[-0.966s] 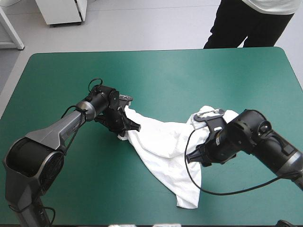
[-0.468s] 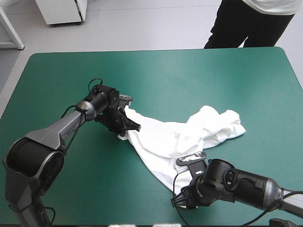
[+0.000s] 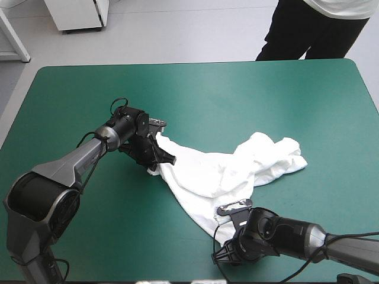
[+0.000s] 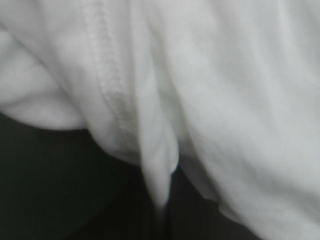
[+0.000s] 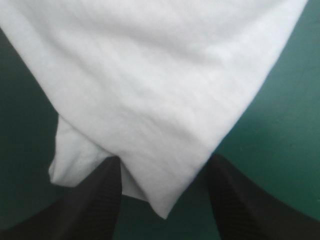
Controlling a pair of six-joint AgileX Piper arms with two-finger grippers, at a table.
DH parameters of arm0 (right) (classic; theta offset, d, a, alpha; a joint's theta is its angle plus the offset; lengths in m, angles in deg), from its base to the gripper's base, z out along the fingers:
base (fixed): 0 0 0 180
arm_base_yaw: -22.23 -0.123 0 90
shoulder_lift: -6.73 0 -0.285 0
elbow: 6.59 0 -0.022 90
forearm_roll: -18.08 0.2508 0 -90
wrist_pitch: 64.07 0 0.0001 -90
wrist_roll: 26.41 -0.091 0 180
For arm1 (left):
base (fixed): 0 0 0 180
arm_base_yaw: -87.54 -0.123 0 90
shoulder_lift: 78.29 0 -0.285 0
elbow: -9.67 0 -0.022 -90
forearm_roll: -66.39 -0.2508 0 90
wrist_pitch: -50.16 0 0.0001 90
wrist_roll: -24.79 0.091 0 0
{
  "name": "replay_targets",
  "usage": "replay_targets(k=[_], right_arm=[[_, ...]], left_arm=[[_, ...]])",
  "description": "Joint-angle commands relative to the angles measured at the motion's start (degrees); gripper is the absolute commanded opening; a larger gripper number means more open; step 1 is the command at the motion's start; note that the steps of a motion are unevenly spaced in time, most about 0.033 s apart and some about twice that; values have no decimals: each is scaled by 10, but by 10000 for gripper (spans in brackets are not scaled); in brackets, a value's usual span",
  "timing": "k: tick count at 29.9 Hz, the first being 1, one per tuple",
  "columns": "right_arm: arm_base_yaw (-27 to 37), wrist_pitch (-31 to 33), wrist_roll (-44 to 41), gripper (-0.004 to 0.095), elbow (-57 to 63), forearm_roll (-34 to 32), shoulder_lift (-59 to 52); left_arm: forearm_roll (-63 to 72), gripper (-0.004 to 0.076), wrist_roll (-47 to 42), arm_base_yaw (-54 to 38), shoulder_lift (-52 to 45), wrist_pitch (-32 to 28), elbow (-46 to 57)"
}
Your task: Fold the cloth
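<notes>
- While the left jaws pinch the T-shirt [image 3: 204, 173] sprawled mid-frame on the bench [image 3: 266, 94], the right jaws gape astride its lower-middle corner.
- Closing too shallow, they could slip off that tip.

The T-shirt [image 3: 207, 177] is seen as plain white, unpatterned save for a stitched hem [image 4: 112, 95]. The surface [image 3: 237, 94] is covered in uniform teal-green. The jaws of the right gripper [image 5: 165, 160] are shown black, finely ribbed.
</notes>
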Motion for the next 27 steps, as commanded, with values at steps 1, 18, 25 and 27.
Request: replay_targets(k=[1, 18, 25, 27], right_arm=[[-1, -28, 26, 406, -5, 45, 28], [-1, 137, 24, -17, -90, -29, -80], [2, 214, 26, -17, -241, -180, -196], [2, 214, 26, -17, -287, -214, -208]], left_arm=[[-5, -10, 0, 2, -25, 12, -7], [-24, -10, 28, 2, -78, 43, -21], [-35, -10, 40, 2, -176, 86, -104], [-31, -10, 49, 2, -200, 98, -144]])
